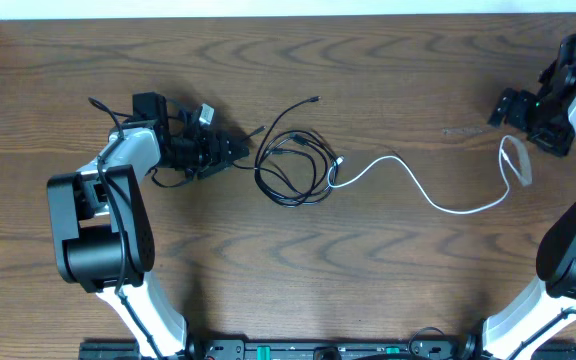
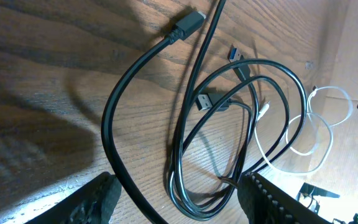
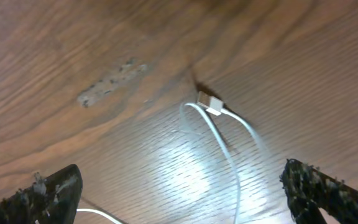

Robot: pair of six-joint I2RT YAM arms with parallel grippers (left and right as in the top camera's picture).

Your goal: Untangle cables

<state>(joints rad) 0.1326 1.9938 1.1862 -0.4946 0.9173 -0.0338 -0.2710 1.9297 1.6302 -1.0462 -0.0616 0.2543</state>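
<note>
Left wrist view first: the left gripper point(image 2: 179, 183) has its fingers point(image 2: 101, 199) partly open and holding nothing. They are just short of the coil of black cables point(image 2: 105, 118), with a single black cable end between the two pads. Only one strand runs there, so a closing pinch would probably take just that one. A pull would then drag the whole coil and draw its loops tighter instead of freeing one cord. A USB plug point(image 2: 207, 101) sits inside the coil and could hook a crossing strand if that happened. The white cable point(image 2: 319, 146) overlaps the far side of the same coil, so it would likely be towed along too. In the right wrist view, the right gripper point(image 3: 180, 168) has its fingers spread wide and empty. It hangs above the white cable's plug end point(image 3: 211, 104), which doubles back in a small loop near the right edge of the desk. With nothing anchoring that end, a tug from the left would slide the cords together as one bundle. The white cord is thin and flat on the wood, so a grab could easily miss it or shut that loop into a kink. Overhead, the black coil lies mid-desk, with the white cord trailing from it toward the right edge.
</note>
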